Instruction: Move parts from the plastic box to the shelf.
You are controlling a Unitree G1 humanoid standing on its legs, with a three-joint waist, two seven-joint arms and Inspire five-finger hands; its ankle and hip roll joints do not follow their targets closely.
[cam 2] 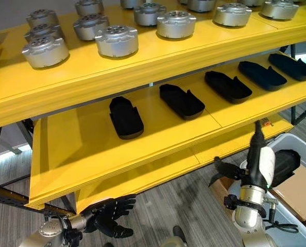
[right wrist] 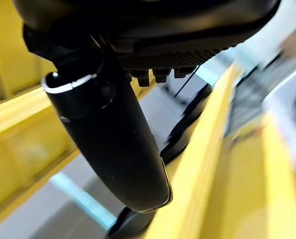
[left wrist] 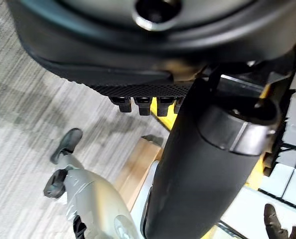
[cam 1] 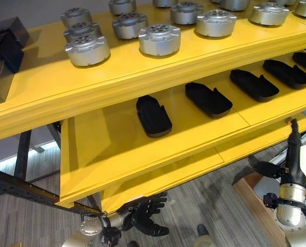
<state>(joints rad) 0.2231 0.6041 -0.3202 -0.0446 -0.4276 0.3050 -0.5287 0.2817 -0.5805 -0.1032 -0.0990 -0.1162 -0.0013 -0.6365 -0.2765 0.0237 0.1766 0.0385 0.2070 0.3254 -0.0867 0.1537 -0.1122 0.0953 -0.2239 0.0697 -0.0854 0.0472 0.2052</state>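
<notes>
The yellow shelf [cam 1: 101, 149] has several silver round parts [cam 1: 159, 39] on its top board and several black shell parts [cam 1: 153, 116] in a row on the middle board. At the lower right stands the grey plastic box [cam 2: 303, 149] with a black part [cam 2: 286, 163] lying in it. My right hand [cam 2: 256, 170] is upright just left of the box and below the shelf's front edge, fingers relaxed, holding nothing. My left hand [cam 1: 142, 213] hangs low under the shelf's left front corner, fingers spread and empty.
A dark box [cam 1: 6, 41] sits at the left end of the top board. A brown cardboard piece [cam 2: 297, 193] lies in the plastic box. The left end of the middle board is bare. Black metal frame bars [cam 1: 19, 188] run under the shelf's left side.
</notes>
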